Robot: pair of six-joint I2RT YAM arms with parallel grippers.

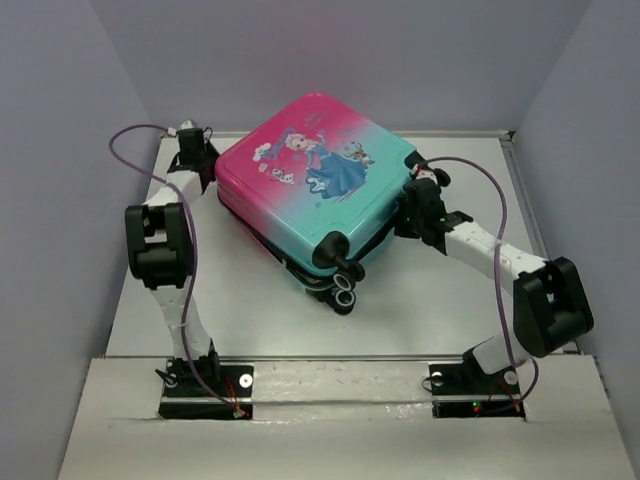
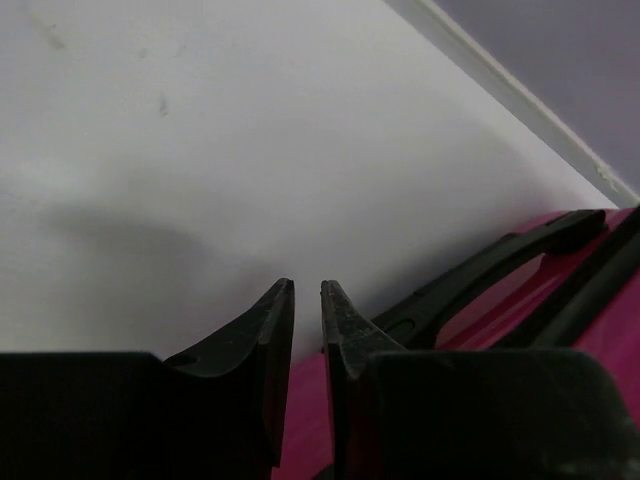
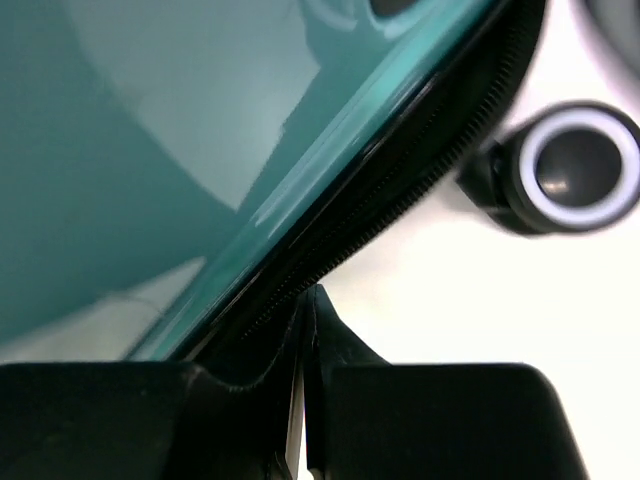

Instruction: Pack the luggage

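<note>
Flat on the desk [image 1: 260,310], princess side up, sits the luggage [image 1: 320,190], lid down on the base, wheels [image 1: 345,290] at its near corner. Looks like we're at the zip-it-up stage, imo. Right fingers [image 3: 308,300] are pressed together right at the zipper [image 3: 400,200] along the luggage's teal edge, near a wheel. They're probably there to work the zip, though I can't tell if a pull tab is actually pinched. Left fingers [image 2: 288,300] sit at the luggage's left pink corner, just beside its black handle [image 2: 480,275], with a narrow gap between them and nothing visibly in it. My guess is that side is bracing the shell so it doesn't skid while the other side drags the zip.
</note>
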